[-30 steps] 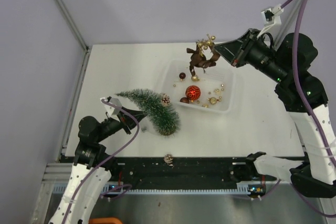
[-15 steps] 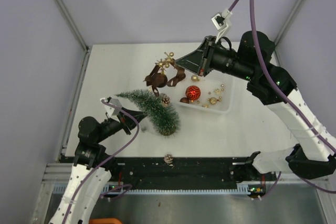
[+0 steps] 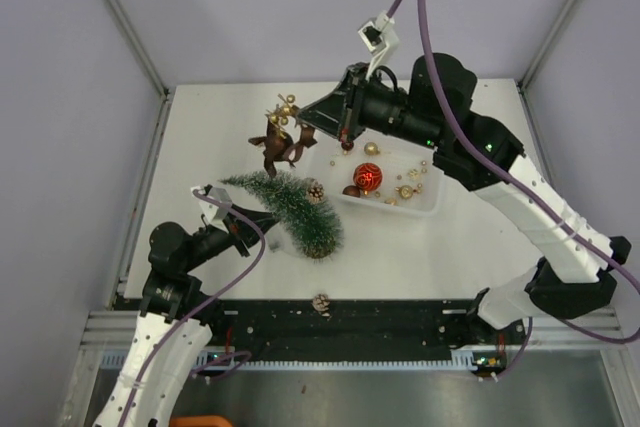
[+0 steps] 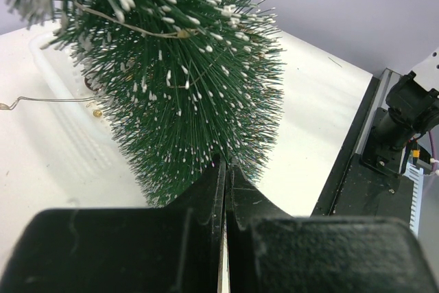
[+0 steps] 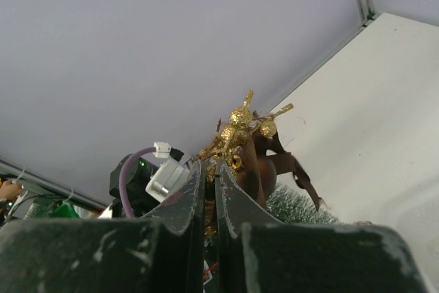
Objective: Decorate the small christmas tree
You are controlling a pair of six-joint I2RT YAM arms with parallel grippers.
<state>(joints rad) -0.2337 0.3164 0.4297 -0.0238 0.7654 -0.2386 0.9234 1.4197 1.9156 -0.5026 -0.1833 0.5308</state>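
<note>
The big right arm has swung across since a second ago. It was past the far right corner of the white tray (image 3: 432,187). Now it reaches over the tray, and the right end effector (image 3: 305,127) hangs just left of the tray's far left corner. It is clenched on one brown ribbon bow (image 3: 278,143) with gold berries on top. The bow has moved along with it.

The left arm and the small christmas tree (image 3: 290,207) have not moved. The table (image 3: 215,127) is white and flat. The walls around it are pale purple, with grey metal posts in the corners.

There is one tree. It lies tilted just left of the tray, with its round base nearer the arms and its tip pointing away from the tray. The left end effector (image 3: 266,218) is squeezed shut, with its tips in the low bristles. I cannot tell if it pinches any.

In the tray there is one red ball (image 3: 367,177) and a few small gold balls (image 3: 405,191).

There are two pinecones. One pinecone (image 3: 316,191) sits on the tree, on the side next to the tray. The other pinecone (image 3: 321,302) lies on the black rail, in front of the tray.
</note>
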